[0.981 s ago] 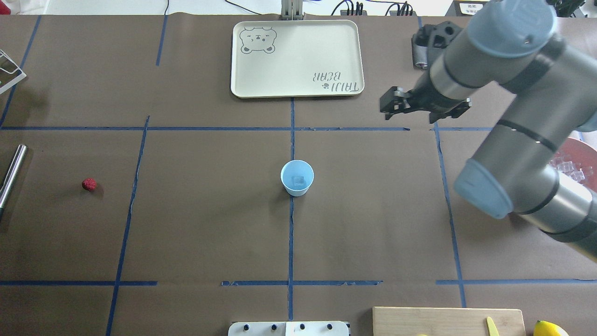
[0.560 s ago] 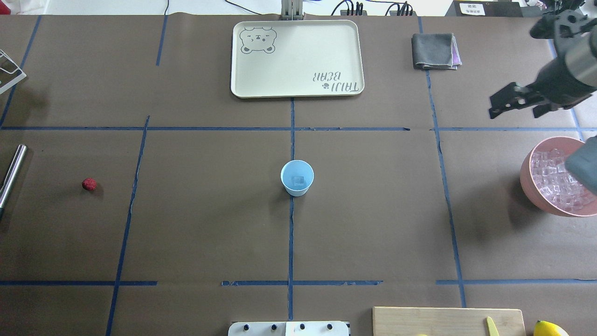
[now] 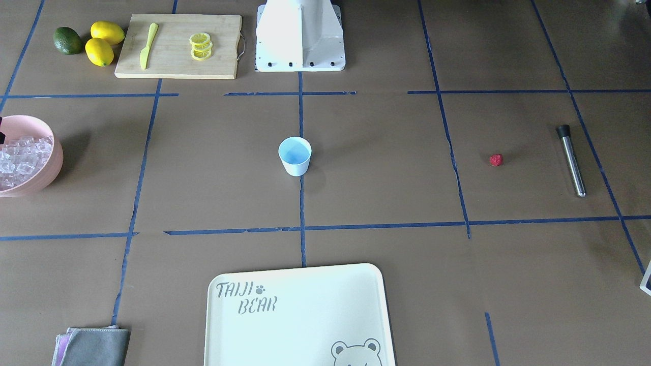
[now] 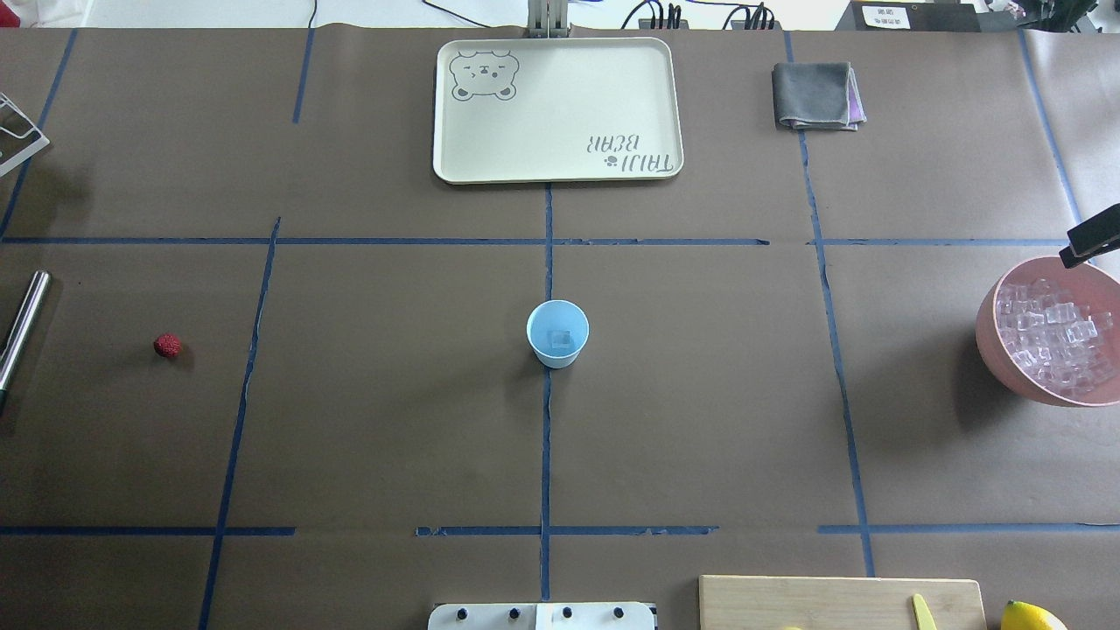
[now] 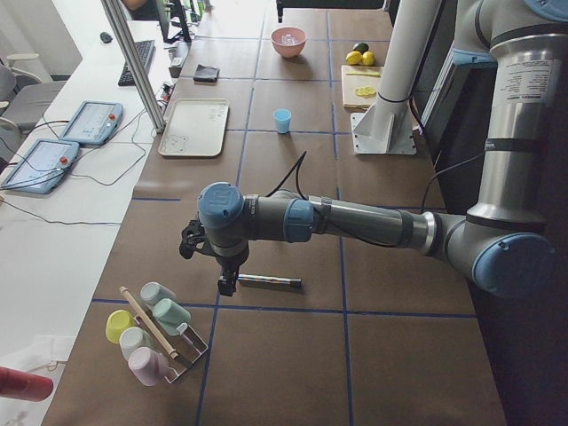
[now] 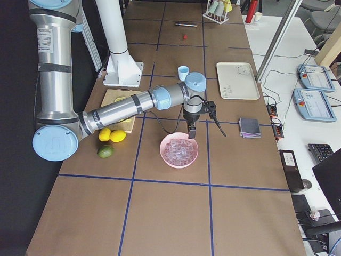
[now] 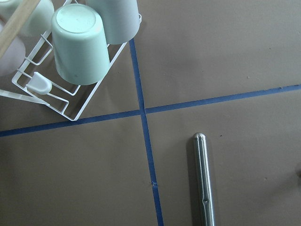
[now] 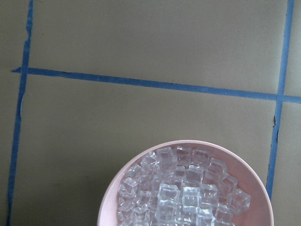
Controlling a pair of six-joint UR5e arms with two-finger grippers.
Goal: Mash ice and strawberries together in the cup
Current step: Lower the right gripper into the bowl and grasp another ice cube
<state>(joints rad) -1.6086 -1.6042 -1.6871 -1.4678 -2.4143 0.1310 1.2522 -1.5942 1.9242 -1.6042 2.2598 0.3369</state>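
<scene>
The light-blue cup [image 4: 557, 333] stands upright at the table's middle with one ice cube [image 4: 560, 338] in it. The rest of the ice [image 4: 1050, 337] is heaped in a pink bowl [image 4: 993, 346] at the right edge and shows in the lower part of the right wrist view [image 8: 183, 193]. The red strawberry [image 4: 167, 346] lies alone far left. My right gripper [image 6: 206, 130] hovers just beyond the bowl with its fingers spread and empty; only one finger [image 4: 1089, 238] shows overhead. My left gripper [image 5: 226, 266] hangs over a steel muddler [image 7: 204, 179]; it is open.
A cream tray [image 4: 560, 109] and a folded grey cloth [image 4: 815, 94] lie at the far side. A cutting board [image 3: 178, 61] with lemon slices and a knife, lemons and an avocado [image 3: 67, 40] sit near the robot base. A rack of cups [image 5: 151, 328] stands beyond the muddler.
My right arm has swung away from the table's middle to the right edge, uncovering the cloth and the bowl of ice. Cup, ice cube and strawberry have not moved.
</scene>
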